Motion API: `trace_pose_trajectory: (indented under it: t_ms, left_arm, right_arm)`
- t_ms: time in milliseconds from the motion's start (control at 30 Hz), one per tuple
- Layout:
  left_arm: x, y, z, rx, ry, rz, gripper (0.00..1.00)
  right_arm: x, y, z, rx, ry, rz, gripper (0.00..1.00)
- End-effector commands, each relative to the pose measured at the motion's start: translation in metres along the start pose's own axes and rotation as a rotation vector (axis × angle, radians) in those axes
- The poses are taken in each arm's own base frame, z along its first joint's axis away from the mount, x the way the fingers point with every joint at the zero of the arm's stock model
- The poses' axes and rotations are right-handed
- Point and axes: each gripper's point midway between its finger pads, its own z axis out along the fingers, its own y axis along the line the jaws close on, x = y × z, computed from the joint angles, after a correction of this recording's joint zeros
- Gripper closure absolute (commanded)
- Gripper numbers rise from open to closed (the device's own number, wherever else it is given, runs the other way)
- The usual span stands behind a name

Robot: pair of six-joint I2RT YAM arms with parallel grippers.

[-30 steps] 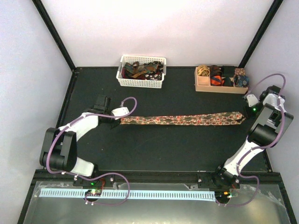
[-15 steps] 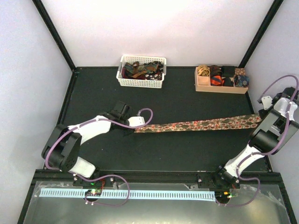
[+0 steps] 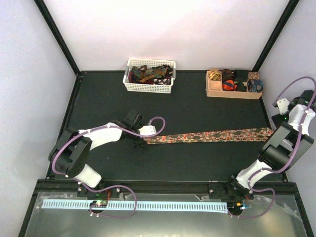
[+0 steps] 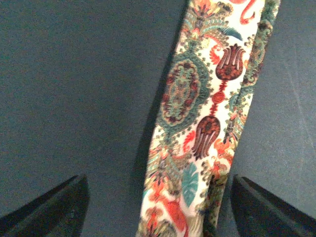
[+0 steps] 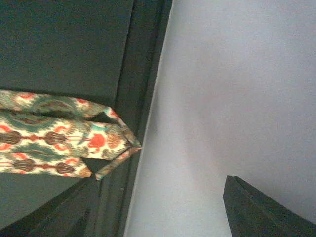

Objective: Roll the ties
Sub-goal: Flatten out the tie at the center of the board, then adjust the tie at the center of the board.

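One tie (image 3: 212,135) with a red-green-beige floral print lies stretched flat across the black mat, left to right. My left gripper (image 3: 146,138) hangs over its narrow left end. In the left wrist view the tie (image 4: 207,113) runs between the spread fingers (image 4: 49,212) of the open gripper (image 4: 158,219), and neither finger touches it. My right gripper (image 3: 276,122) is at the tie's wide right end by the mat's edge. In the right wrist view the pointed tip (image 5: 113,143) lies just above the left finger (image 5: 54,217), outside the open gripper (image 5: 158,217).
A white slatted basket (image 3: 148,88) with several loose ties (image 3: 150,74) stands at the back centre. A tan wooden compartment box (image 3: 232,92) holding rolled ties (image 3: 227,79) stands at the back right. The black frame rail (image 5: 143,74) and the white wall (image 5: 237,89) are close to the right gripper.
Both grippers carried the tie to the right, then opened and let it go. The tie now lies loose on the mat. The left arm has reached further right.
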Motion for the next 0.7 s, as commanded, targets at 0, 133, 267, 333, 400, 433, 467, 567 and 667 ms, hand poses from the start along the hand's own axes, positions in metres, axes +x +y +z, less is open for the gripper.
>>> trace_pose_trajectory:
  t_ms: [0, 133, 267, 333, 400, 433, 467, 567, 667]
  left_arm:
    - [-0.016, 0.013, -0.031, -0.017, -0.099, -0.043, 0.05]
    - [-0.023, 0.024, -0.065, -0.002, -0.199, -0.101, 0.01]
    - [-0.039, 0.045, -0.112, -0.065, -0.342, -0.197, 0.01]
    - [-0.051, 0.052, -0.145, -0.094, -0.470, -0.224, 0.01]
    - [-0.060, 0.049, -0.159, -0.063, -0.560, -0.221, 0.01]
    - [-0.063, 0.051, -0.158, -0.049, -0.568, -0.244, 0.01]
    - [-0.063, 0.052, -0.152, -0.024, -0.560, -0.278, 0.01]
    - [-0.055, 0.030, -0.129, 0.171, -0.438, -0.175, 0.01]
    - [-0.036, 0.020, -0.093, 0.261, -0.287, -0.179, 0.01]
  right_arm:
    - [-0.020, 0.027, -0.027, -0.067, -0.094, -0.045, 0.23]
    - [-0.051, 0.061, -0.058, -0.162, -0.219, -0.096, 0.02]
    - [-0.089, 0.085, -0.094, -0.203, -0.356, -0.110, 0.00]
    - [-0.110, 0.097, -0.117, -0.200, -0.439, -0.121, 0.00]
    - [-0.132, 0.116, -0.145, -0.234, -0.561, -0.151, 0.00]
    - [-0.142, 0.125, -0.161, -0.286, -0.637, -0.121, 0.00]
    - [-0.152, 0.132, -0.177, -0.355, -0.719, -0.068, 0.00]
    - [-0.169, 0.163, -0.214, -0.625, -0.914, -0.008, 0.00]
    - [-0.181, 0.201, -0.229, -0.884, -0.943, -0.023, 0.00]
